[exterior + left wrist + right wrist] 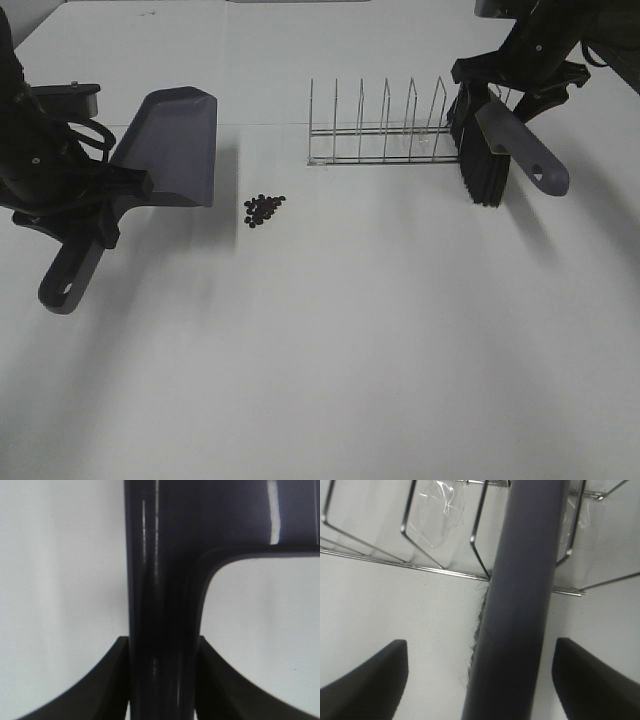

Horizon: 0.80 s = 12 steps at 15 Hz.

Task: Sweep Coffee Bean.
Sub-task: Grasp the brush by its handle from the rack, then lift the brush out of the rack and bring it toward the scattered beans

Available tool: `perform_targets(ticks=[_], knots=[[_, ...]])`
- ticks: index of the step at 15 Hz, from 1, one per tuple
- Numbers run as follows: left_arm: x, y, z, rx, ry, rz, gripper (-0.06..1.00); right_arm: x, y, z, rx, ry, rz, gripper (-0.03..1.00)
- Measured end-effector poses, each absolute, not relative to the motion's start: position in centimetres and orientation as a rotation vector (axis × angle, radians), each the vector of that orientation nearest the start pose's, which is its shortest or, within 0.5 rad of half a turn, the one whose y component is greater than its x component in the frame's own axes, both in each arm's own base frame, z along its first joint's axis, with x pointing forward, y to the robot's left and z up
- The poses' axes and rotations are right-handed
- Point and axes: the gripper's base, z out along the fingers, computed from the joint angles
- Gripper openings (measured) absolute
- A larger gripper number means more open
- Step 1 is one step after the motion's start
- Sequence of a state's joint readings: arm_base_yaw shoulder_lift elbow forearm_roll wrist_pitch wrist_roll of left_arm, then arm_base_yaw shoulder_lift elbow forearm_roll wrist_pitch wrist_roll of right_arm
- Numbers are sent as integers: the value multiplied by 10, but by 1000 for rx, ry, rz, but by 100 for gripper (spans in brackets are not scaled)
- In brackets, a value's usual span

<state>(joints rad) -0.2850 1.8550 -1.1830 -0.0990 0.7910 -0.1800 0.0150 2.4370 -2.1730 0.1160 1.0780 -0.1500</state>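
Observation:
The coffee beans (263, 208) lie in a small dark cluster on the white table, just right of the dustpan's front lip. The grey dustpan (175, 145) sits at the left. My left gripper (112, 203) is shut on its handle (160, 605), with both fingers pressed against it. The brush stands at the right end of the wire rack, its black bristles (482, 165) pointing down and its grey handle (525, 155) slanting out. My right gripper (515, 82) straddles that handle (520, 605) with jaws apart, wider than the handle.
A wire rack (375, 135) with several upright loops stands behind the beans, between dustpan and brush; it also shows in the right wrist view (420, 535). White table (350, 350) stretches toward the front.

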Motion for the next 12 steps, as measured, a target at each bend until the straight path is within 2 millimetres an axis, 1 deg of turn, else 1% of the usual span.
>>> perform_targets(ticks=[1, 3, 5, 6, 8, 9, 11, 12], knots=[[339, -106, 174, 63, 2964, -178, 32, 520, 15, 151, -188, 2843, 95, 55], [339, -106, 174, 63, 2964, -178, 32, 521, 13, 149, -158, 2851, 63, 27], [339, -106, 174, 63, 2964, -178, 32, 521, 12, 152, -144, 2853, 54, 28], [339, -106, 174, 63, 2964, -178, 32, 522, 12, 158, -136, 2855, 56, 28], [339, -106, 174, 63, 2964, -178, 32, 522, 12, 178, -115, 2837, 59, 28], [339, -106, 174, 63, 2964, -178, 32, 521, 12, 194, -104, 2815, 60, 28], [339, -106, 174, 63, 2964, -178, 32, 515, 12, 238, -74, 2738, 63, 28], [339, -106, 174, 63, 2964, -178, 32, 509, 12, 259, -63, 2711, 65, 28]])
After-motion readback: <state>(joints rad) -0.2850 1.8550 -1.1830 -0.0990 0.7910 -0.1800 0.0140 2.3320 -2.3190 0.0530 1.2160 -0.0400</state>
